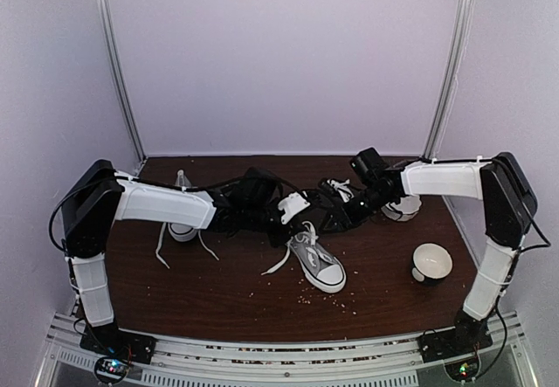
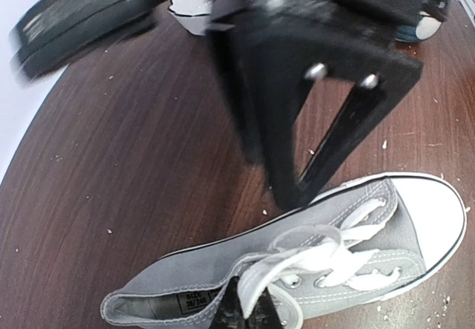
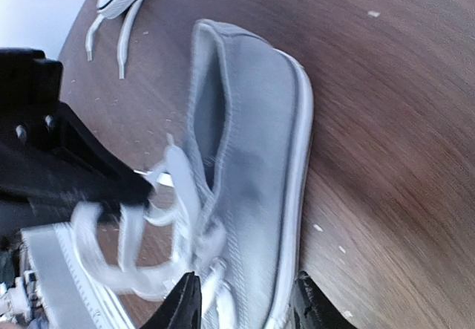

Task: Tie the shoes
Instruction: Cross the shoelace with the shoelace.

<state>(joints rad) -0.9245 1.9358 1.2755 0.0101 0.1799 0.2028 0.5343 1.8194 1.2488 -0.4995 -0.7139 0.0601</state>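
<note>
Left wrist view: white lace pinched by left gripper above grey shoe; right gripper spread astride shoe.

Near the middle of the brown table, a grey sneaker with loose white laces; farther left, its mate; right, a white cup; crumbs scattered around.

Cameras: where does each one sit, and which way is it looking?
Top external: above and behind, looking down on the table; the left arm and right arm show.
Left wrist: on the left arm, looking down at the grey shoe; its shut jaws pinch a lace.
Right wrist: on the right arm, looking down along that shoe; its open jaws show.
Shared: both wrist views see that shoe.
</note>
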